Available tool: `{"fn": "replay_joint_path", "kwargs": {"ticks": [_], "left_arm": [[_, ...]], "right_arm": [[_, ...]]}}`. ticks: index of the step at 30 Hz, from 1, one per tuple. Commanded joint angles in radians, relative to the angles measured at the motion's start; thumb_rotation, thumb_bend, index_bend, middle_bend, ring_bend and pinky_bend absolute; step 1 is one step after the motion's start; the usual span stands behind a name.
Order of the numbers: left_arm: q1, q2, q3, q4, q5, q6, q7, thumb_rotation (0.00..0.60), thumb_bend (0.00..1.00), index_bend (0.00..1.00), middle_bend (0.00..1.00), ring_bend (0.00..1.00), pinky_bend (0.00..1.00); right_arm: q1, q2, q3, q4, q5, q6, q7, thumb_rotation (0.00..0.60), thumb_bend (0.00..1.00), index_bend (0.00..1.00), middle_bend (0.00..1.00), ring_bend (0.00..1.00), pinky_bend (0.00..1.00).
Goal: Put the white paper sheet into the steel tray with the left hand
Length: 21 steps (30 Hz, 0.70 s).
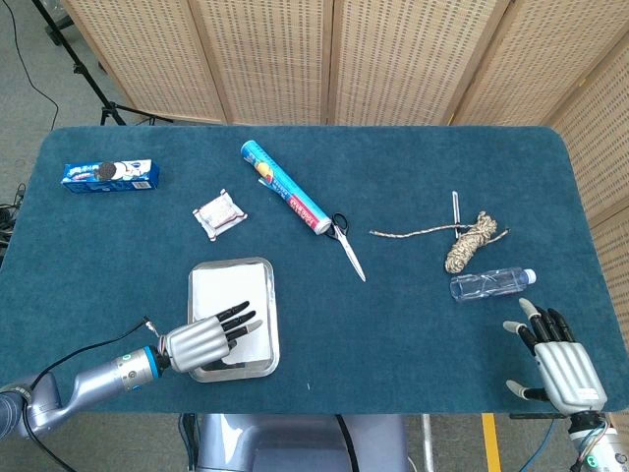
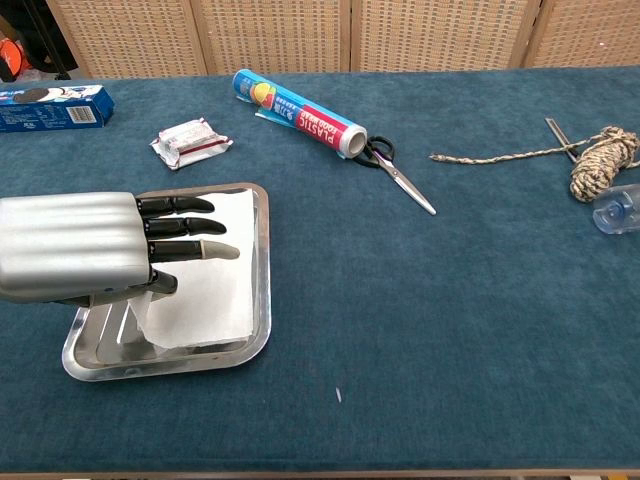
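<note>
White paper sheet (image 2: pixel 205 285) lies in the steel tray (image 2: pixel 259 290), near left of table. Left hand (image 2: pixel 75 245) above it, three fingers straight, still pinching it. Right hand (image 1: pixel 560 364) spread, holding nothing, near right.

left robot hand (image 2: pixel 70 245) hides part of the paper sheet (image 2: pixel 205 290).

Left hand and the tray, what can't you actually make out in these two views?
- Chest view: the left hand covers part of the white paper sheet and the steel tray; contact underneath is hidden.
- Head view: whether the paper lies flat is too small to tell.
- Chest view: the water bottle is cut off by the right edge.
- Right hand: appears in the head view only.
</note>
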Motion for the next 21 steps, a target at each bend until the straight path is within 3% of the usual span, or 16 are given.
{"fn": "replay_joint_path", "kwargs": {"ticks": [1,7,21], "left_arm": [[-0.001,0.002,0.001,-0.002,-0.002,-0.003,0.001,0.6,0.59,0.73,0.12,0.0,0.0],[-0.003,0.011,0.003,-0.011,-0.003,-0.006,0.003,0.6,0.54,0.71,0.12,0.0,0.0],[-0.008,0.012,0.01,-0.02,0.0,-0.011,-0.003,0.6,0.37,0.49,0.08,0.0,0.0]], "right_arm": [[-0.001,0.0,0.0,0.001,-0.001,0.001,0.001,0.6,0.0,0.23,0.0,0.0,0.0],[-0.002,-0.004,0.003,0.006,-0.003,0.008,0.009,0.6,0.0,0.23,0.0,0.0,0.0],[-0.004,-0.006,0.005,0.009,-0.006,0.015,0.016,0.6,0.0,0.23,0.0,0.0,0.0]]}}
